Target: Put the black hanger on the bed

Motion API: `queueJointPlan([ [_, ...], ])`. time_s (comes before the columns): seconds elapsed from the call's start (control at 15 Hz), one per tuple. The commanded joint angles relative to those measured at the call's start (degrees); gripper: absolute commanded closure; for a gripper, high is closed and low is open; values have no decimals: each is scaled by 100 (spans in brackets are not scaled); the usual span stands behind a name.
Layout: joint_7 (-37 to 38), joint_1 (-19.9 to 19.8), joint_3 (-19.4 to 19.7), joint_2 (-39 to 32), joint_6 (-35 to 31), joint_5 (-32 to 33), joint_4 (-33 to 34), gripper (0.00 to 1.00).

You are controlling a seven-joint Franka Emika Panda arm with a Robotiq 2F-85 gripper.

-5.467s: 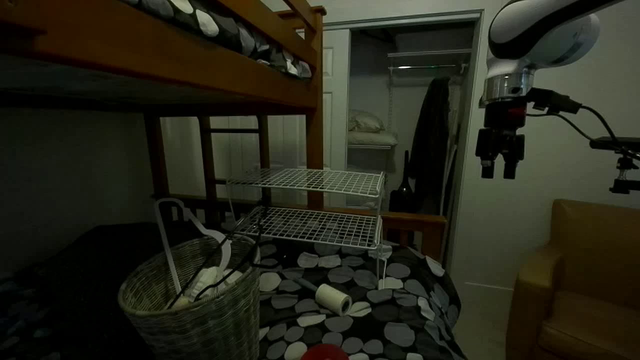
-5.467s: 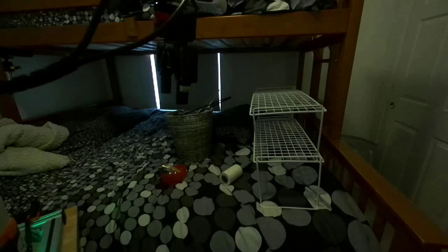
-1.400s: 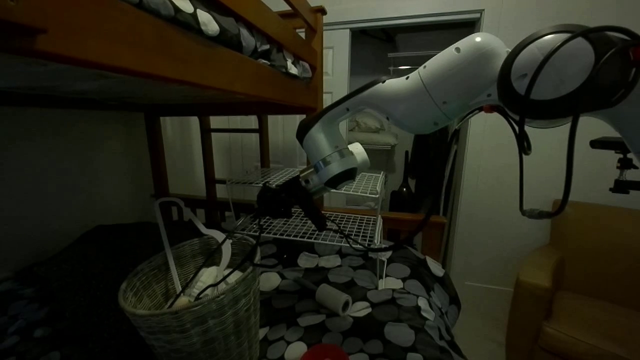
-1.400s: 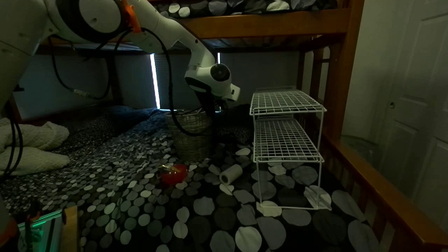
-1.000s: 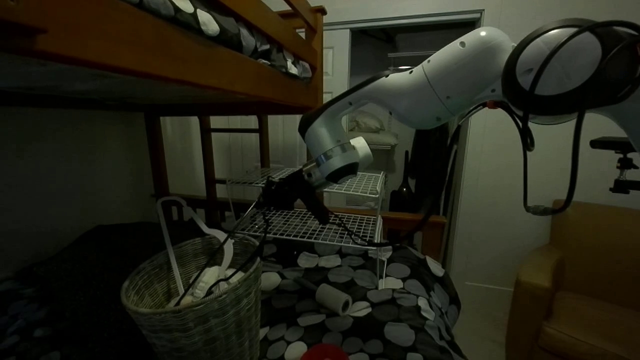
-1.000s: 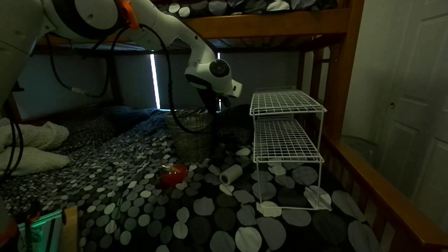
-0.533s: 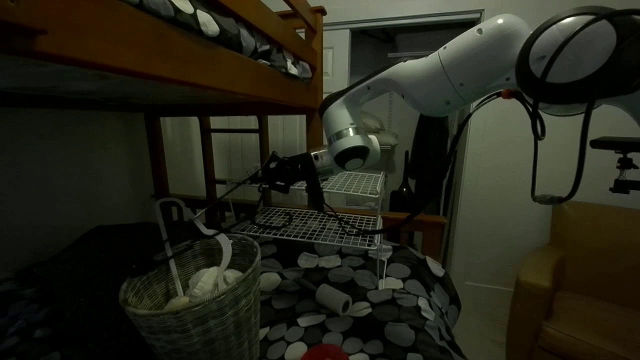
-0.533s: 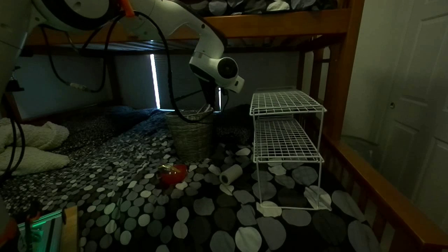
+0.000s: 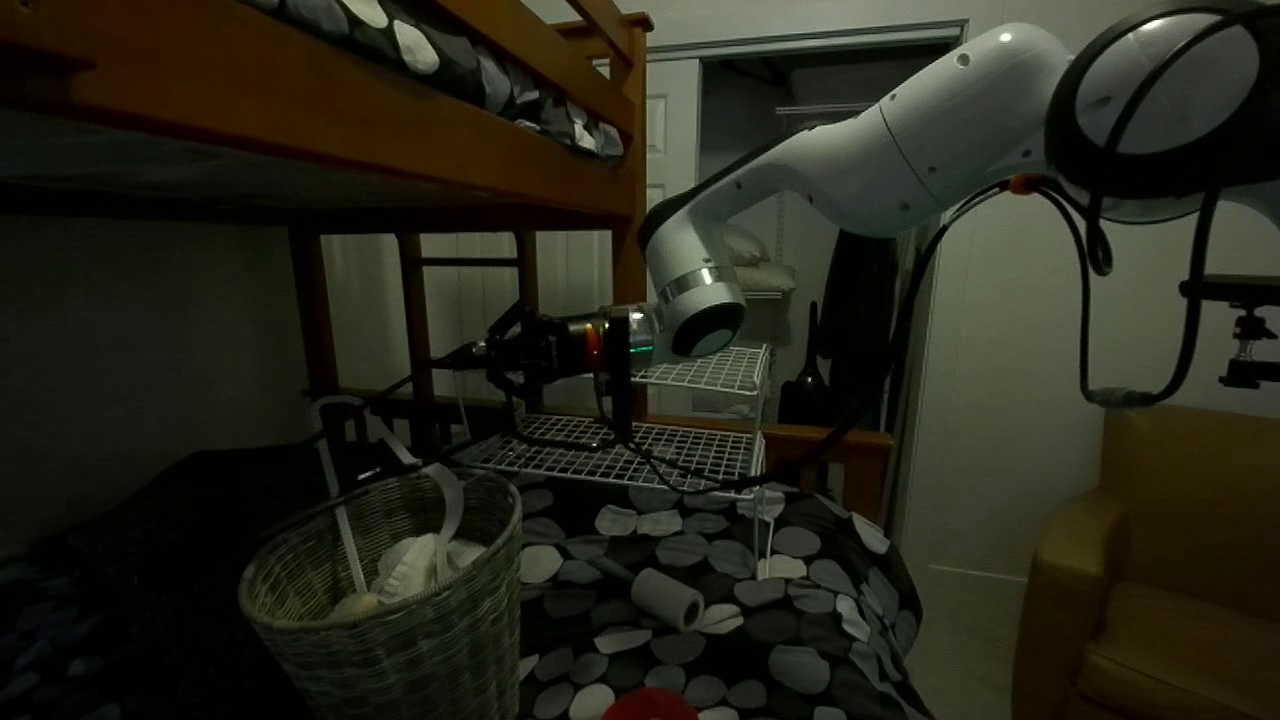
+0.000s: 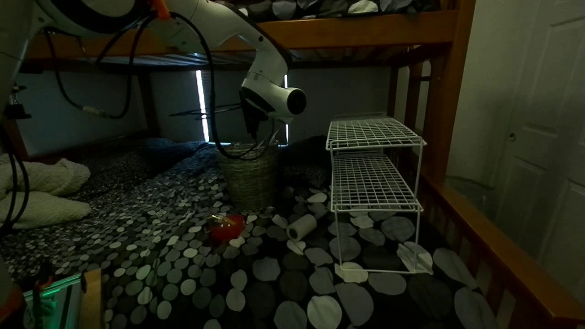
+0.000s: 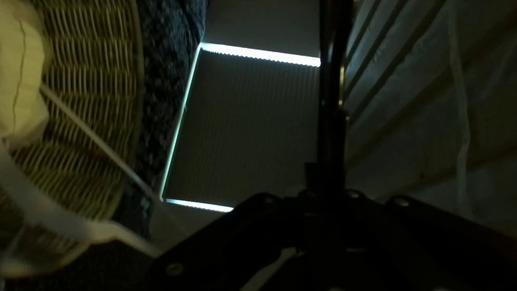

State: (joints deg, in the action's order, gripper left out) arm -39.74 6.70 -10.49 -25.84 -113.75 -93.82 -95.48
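My gripper (image 9: 458,357), nearly level beside the upper wire shelf, is shut on the black hanger (image 10: 205,111). In an exterior view the hanger juts out sideways from behind the wrist, above the wicker basket's level. In the wrist view the hanger (image 11: 333,81) runs as a dark bar up from between the fingers; its far end is out of frame. The bed (image 10: 183,274), with its black cover of grey and white spots, spreads beneath everything. The wicker basket (image 9: 400,640) stands on it, with a white hanger (image 9: 340,510) leaning up out of it.
A white two-level wire shelf (image 10: 379,208) stands near the bed's foot. A lint roller (image 10: 301,228) and a red item (image 10: 228,230) lie before the basket. The upper bunk's wooden rail (image 10: 365,34) runs overhead. A pale blanket (image 10: 41,196) lies to one side.
My gripper came over to the basket, shut on the black hanger, and has since risen and tilted level. The hanger has come up out of the basket and swung towards horizontal.
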Motion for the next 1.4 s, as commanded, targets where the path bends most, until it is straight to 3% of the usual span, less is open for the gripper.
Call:
queueJointPlan([
  [0.0,87,164,120,10,249,146,-41,98],
  [0.27,-19,211,71,56,494,237,-140,100],
  [0.47,-13,631,1,-222,73,495,224,100],
  [1.0,116,1536,-231,-1245,-176,1094,1338,100],
  [1.33,710,1792,-347,-1889,747,2452,2280,100],
])
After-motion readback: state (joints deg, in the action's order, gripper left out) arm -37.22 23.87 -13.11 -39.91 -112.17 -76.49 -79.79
